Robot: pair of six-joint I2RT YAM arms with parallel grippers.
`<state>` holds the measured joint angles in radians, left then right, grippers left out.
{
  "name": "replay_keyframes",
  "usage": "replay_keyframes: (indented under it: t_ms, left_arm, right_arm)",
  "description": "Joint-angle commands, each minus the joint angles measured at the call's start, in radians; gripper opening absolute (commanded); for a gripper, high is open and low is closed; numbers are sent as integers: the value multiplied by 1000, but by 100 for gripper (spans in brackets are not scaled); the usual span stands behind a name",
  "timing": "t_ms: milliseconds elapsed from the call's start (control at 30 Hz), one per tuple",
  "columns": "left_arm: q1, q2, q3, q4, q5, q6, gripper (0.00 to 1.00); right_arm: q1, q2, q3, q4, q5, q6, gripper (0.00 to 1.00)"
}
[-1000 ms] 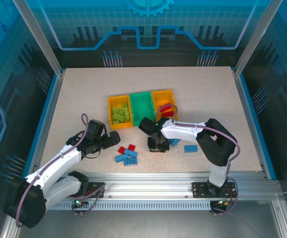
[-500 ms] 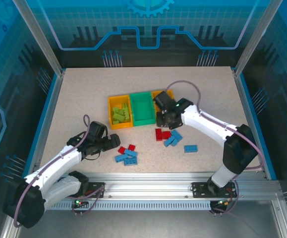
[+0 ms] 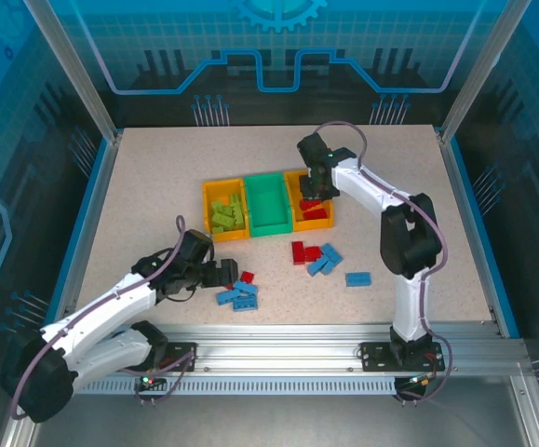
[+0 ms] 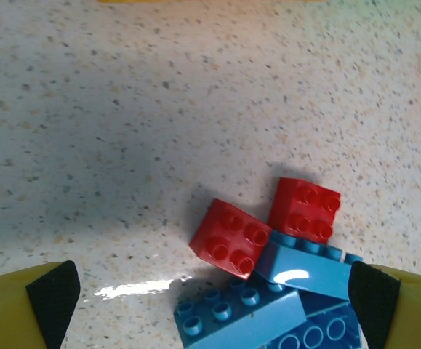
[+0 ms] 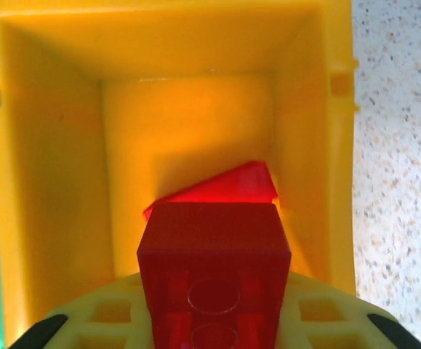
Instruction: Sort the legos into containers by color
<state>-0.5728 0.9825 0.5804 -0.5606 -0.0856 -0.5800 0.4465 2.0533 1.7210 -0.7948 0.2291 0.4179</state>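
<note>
Speckled tabletop [image 3: 157, 186]: at upper centre, the right gripper [image 3: 314, 189] clamps a red brick [image 5: 214, 254] above the right-hand yellow bin [image 5: 305, 145]. The left gripper [image 3: 224, 275] hangs spread wide over loose legos [image 4: 230, 238]. Likely light, rigid, slick; pinch flat sides.

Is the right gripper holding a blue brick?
No, the right gripper holds a red brick above the yellow bin.

I see the left arm [image 3: 101, 312] and right arm [image 3: 367, 189] in white shells with black joints. A mauve cable [image 3: 343, 125] loops along each. Their black bases [image 3: 404, 358] carry small green and red lights. On my wrist cameras the fingers [image 4: 6, 313] are yellow, tipped with black pads [image 4: 54, 294].
</note>
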Motion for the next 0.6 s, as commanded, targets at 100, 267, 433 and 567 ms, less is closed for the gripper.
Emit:
replay_keyframes:
  t_ms: [100, 267, 433, 567]
  left_arm:
    - [-104, 69, 74, -50, -59, 46, 99]
    - [-144, 104, 79, -101, -107, -37, 99]
    - [-200, 70, 67, -114, -98, -167, 99]
    - [-275, 73, 93, -188, -141, -290, 99]
  right_arm:
    - [-12, 92, 108, -64, -24, -53, 48]
    - [-9, 67, 92, -63, -31, -48, 72]
    - [0, -42, 9, -20, -70, -26, 82]
    - [17, -132, -58, 5, -101, -16, 84]
